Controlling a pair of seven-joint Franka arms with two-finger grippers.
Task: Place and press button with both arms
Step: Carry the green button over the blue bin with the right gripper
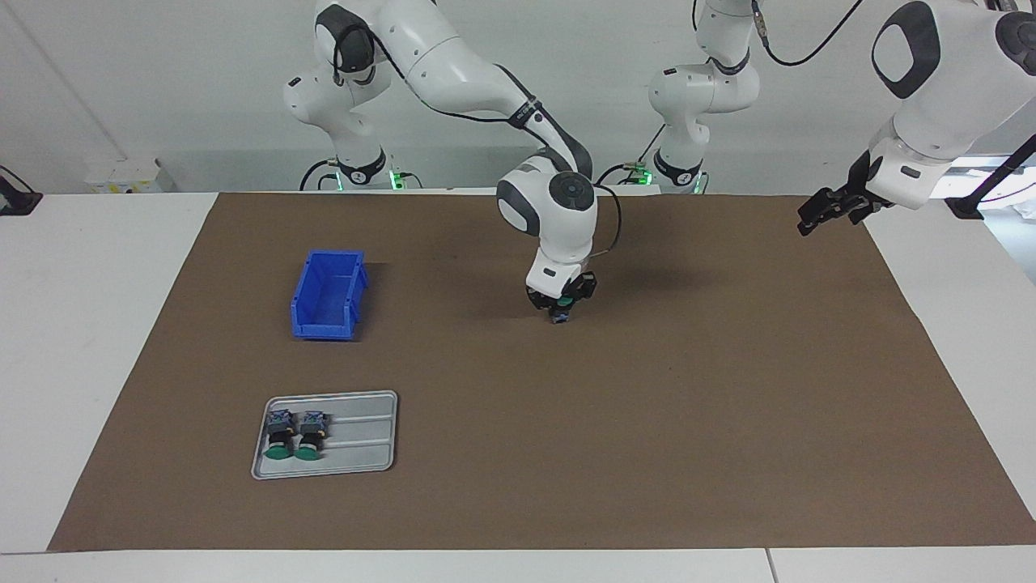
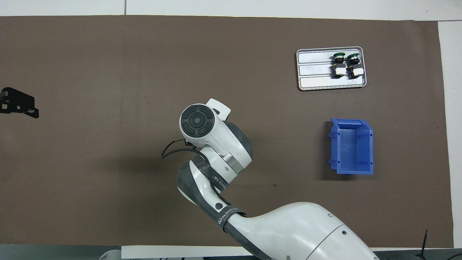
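Button (image 1: 560, 308) stands upright mid-mat, cap up, directly beneath right gripper (image 1: 559, 306), whose fingers press together on cap from above. Left gripper (image 1: 821, 212) waits spread over mat edge at its own end, well apart (right arm far nearer). Blue bin (image 1: 327, 295), tray (image 1: 364, 433) with two spare buttons (image 1: 294, 433) well clear; nothing obstructs.

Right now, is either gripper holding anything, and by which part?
The right gripper is shut on the button standing mid-table, around its top by the green cap. The left gripper is open and holds nothing.
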